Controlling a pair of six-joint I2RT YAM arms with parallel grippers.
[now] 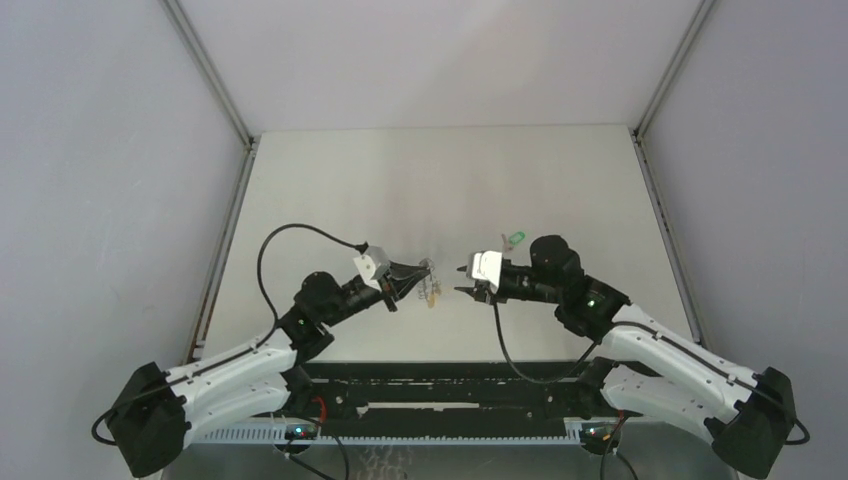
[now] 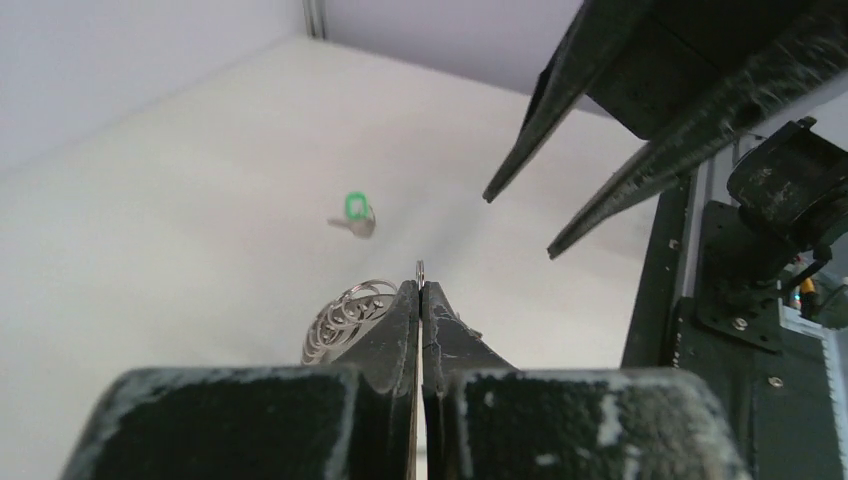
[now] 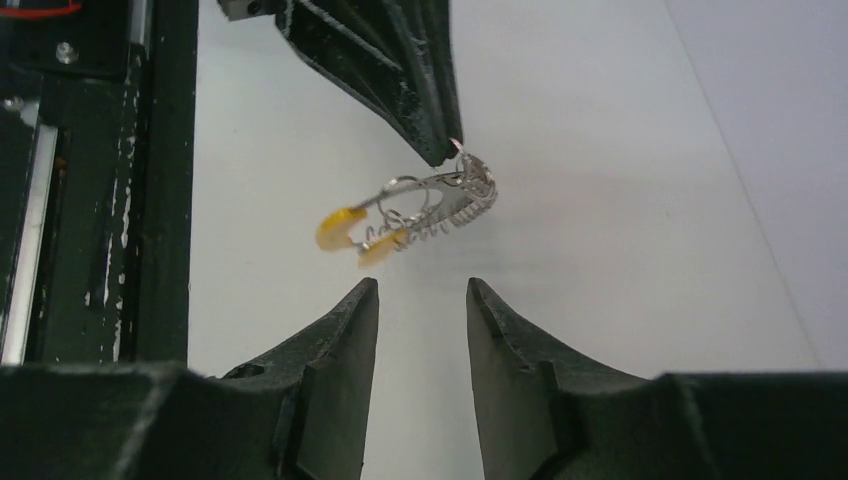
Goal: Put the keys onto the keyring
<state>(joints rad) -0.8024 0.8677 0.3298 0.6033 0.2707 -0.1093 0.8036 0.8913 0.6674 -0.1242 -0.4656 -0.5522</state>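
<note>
White flat table [image 1: 440,180], grey walls round it. Both arm bases sit at 6 o'clock.

Left white-and-black arm [image 1: 240,365] reaches in toward 2 o'clock. Right white-and-black arm [image 1: 670,350] reaches in toward 10 o'clock. Their tips face each other near table centre, on the 6 o'clock half.

Left gripper [image 1: 412,276]: black fingers clenched flat together, pinching the rim of the keyring. In the left wrist view the rim pokes out at the tips [image 2: 420,290].

Right gripper [image 3: 420,290]: released, clear gap between the fingers, nothing in it. It sits at 3 o'clock of the left gripper in the top view, near it but apart.

Keyring [image 3: 450,200]: thin grey metal ring with a coiled, beaded-looking rim. It is held at one edge by the left gripper and lies between the two grippers. In the right wrist view it is at 12 o'clock of the open fingers, not touching them.

Yellow key [image 3: 335,228]: tiny, yellow plastic head, on the keyring at its 8 o'clock end in the right wrist view. A second yellow bit [image 3: 378,250] sits just beside it; I cannot tell whether it is a separate key.

Green key [image 1: 516,238]: tiny metal blade, green plastic head. It lies loose on the table at 1 o'clock of the right gripper, off the keyring.
</note>
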